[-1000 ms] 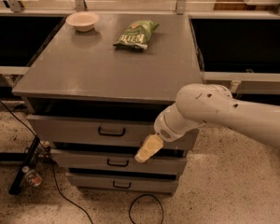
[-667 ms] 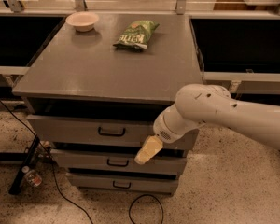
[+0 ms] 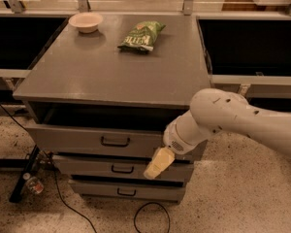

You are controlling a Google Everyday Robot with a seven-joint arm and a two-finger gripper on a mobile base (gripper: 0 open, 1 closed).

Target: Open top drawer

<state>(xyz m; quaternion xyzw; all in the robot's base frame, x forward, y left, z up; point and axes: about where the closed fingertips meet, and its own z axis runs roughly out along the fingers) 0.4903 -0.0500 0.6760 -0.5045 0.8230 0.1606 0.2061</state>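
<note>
The top drawer (image 3: 72,139) is the widest grey front of the cabinet, with a black loop handle (image 3: 115,141) at its centre. It stands pulled out a little, with a dark gap showing between its front and the cabinet top. My gripper (image 3: 158,163) hangs from the white arm (image 3: 223,118) in front of the drawers, to the right of the handle and slightly below it, over the right part of the second drawer (image 3: 87,167). It holds nothing that I can see and is apart from the handle.
A cream bowl (image 3: 86,22) and a green chip bag (image 3: 141,35) lie on the grey cabinet top (image 3: 111,67). A third drawer (image 3: 102,190) sits lowest. A bottle (image 3: 33,184), black cables (image 3: 150,217) and a black stand leg (image 3: 22,176) lie on the floor.
</note>
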